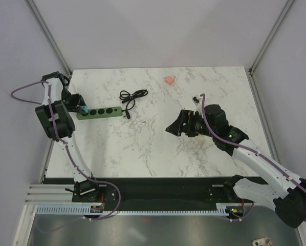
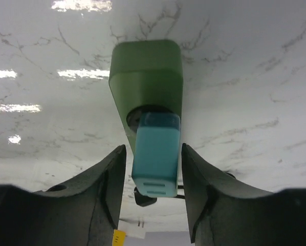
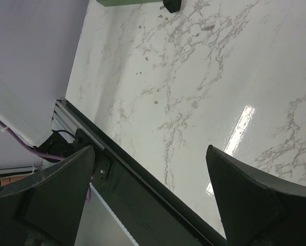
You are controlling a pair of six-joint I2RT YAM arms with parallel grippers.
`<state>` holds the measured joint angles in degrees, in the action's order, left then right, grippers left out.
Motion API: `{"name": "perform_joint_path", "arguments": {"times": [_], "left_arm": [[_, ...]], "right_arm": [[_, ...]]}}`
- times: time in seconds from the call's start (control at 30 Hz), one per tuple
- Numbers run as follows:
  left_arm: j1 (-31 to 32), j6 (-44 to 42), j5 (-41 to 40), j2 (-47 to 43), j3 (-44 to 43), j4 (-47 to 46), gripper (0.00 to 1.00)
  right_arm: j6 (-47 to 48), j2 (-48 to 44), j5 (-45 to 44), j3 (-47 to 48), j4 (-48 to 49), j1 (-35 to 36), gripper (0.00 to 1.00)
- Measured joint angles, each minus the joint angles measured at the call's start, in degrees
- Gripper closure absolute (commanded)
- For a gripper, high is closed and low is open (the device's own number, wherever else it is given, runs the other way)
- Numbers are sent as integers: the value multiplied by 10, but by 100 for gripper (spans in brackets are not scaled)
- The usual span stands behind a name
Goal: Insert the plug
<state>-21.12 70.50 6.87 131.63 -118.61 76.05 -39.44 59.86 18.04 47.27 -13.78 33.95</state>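
The plug (image 2: pixel 155 164) stands in the end socket of the green power strip (image 2: pixel 145 77), near the table's (image 1: pixel 204 154) left edge. Its pins are hidden, so seating depth cannot be confirmed. The left gripper (image 2: pixel 153 147) flanks it, partly open, with a thin gap at one finger (image 2: pixel 109 189). Contact at the other is unclear. The right gripper (image 3: pixel 150 154) hangs spread wide and empty over the table's middle. A coiled black cable (image 1: pixel 132 96) lies just beyond the strip. A small orange item (image 1: pixel 169 80) near the far edge is too small to identify.
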Motion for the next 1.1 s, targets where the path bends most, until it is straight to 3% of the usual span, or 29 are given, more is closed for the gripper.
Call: {"name": "perform_joint_path", "arguments": {"times": [0.1,0.13,0.23,0.7,0.93,1.1], "left_arm": [[3,-13,-30,7,23,-15,29],[3,-17,-35,10,28,-17,5],[4,-31,-40,10,31,-20,1],[10,-129,-64,-48,31,-19,1],[32,-215,-185,-124,32,-17,2],[51,-316,-213,-184,64,-65,12]], "right_arm": [[-2,-17,-2,0,-7,0,2],[-3,-23,-3,0,-9,0,2],[-4,-38,-5,0,-16,0,2],[-4,-85,-14,0,-43,0,2],[-3,-101,-14,0,-47,0,2],[-3,-101,-14,0,-48,0,2]]}}
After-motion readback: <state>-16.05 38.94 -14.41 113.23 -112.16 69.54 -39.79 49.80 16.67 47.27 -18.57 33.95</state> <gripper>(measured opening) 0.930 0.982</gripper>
